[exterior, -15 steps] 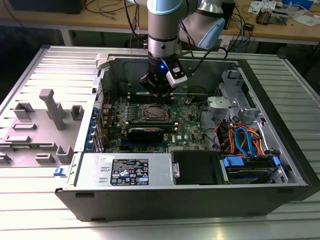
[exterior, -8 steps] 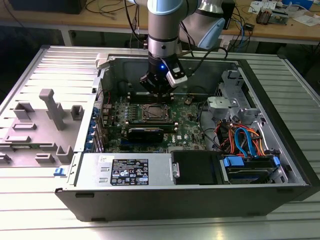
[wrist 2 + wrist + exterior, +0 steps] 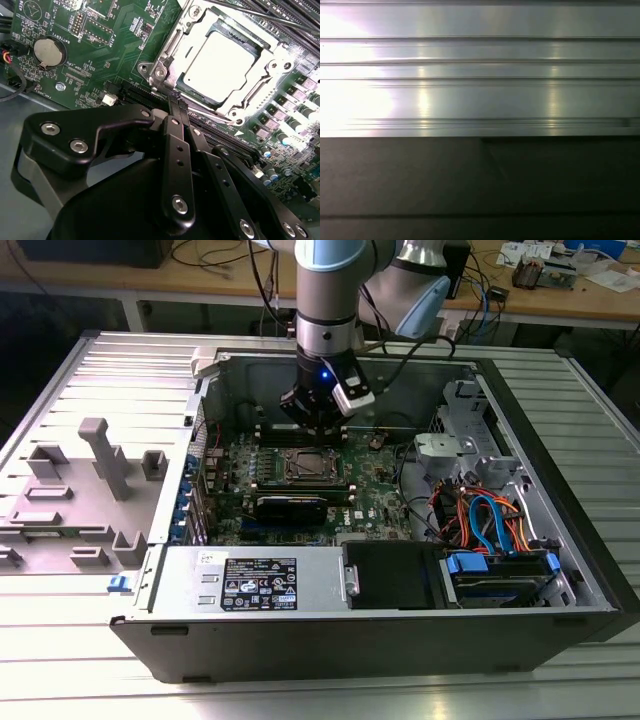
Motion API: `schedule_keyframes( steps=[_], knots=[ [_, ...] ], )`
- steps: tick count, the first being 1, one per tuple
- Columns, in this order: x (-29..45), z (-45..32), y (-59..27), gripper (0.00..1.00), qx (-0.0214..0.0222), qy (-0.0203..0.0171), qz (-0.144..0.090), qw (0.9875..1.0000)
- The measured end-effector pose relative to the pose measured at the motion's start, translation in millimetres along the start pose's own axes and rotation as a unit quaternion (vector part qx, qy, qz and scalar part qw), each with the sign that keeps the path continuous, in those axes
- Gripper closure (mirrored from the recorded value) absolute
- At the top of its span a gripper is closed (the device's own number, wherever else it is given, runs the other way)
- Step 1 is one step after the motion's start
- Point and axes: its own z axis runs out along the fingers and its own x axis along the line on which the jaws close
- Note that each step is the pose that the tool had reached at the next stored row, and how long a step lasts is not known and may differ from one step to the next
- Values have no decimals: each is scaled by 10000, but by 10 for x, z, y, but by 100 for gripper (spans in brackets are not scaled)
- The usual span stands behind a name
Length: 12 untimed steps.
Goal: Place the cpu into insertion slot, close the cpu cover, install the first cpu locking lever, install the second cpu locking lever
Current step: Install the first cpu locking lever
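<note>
In the second wrist view the cpu (image 3: 224,64) lies flat in the insertion slot (image 3: 239,107), its pale silver top showing through the window of the cpu cover (image 3: 196,31). The cover lies down over the chip. A thin metal lever rod (image 3: 260,16) runs along the socket's far side. My gripper (image 3: 176,102) is shut with nothing between its black fingers (image 3: 176,145), and the tips sit just off the socket's near corner. In the exterior view the gripper (image 3: 318,425) hangs inside the open computer case, right above the back edge of the socket (image 3: 305,468) on the green board.
Long black memory slots (image 3: 300,432) flank the socket, and a black card (image 3: 292,504) lies in front of it. A power supply (image 3: 255,580) and drive bay with coloured cables (image 3: 490,520) fill the case's front and right. A grey fixture (image 3: 95,490) stands on the table at the exterior view's left.
</note>
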Motion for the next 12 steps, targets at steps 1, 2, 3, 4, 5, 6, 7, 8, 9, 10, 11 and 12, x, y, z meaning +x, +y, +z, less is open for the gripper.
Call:
schedule_keyframes(
  steps=[1, 2, 3, 4, 5, 6, 7, 8, 9, 10, 11, 12],
  knots=[
    [-5, 5, 0, 89, 0, 1, 0, 10000],
    [-5, 8, 0, 89, 1, 2, 0, 10000],
    [-5, 10, 0, 89, 0, 1, 1, 10000],
    [-5, 11, 0, 89, -1, 1, 1, 10000],
    [-5, 11, 0, 89, -1, 2, 0, 10000],
    [-5, 11, 0, 89, -1, 1, 0, 10000],
    [-5, 11, 0, 89, -2, 1, 1, 10000],
    [-5, 10, 1, 89, -2, 1, 0, 10000],
    [-6, 5, 1, 89, -3, 1, 0, 10000],
    [-6, -1, 0, 89, -3, 1, 1, 10000],
    [-6, -5, 0, 89, -3, 1, 1, 10000],
    [-6, -5, 1, 89, -4, 0, 0, 10000]
  ],
)
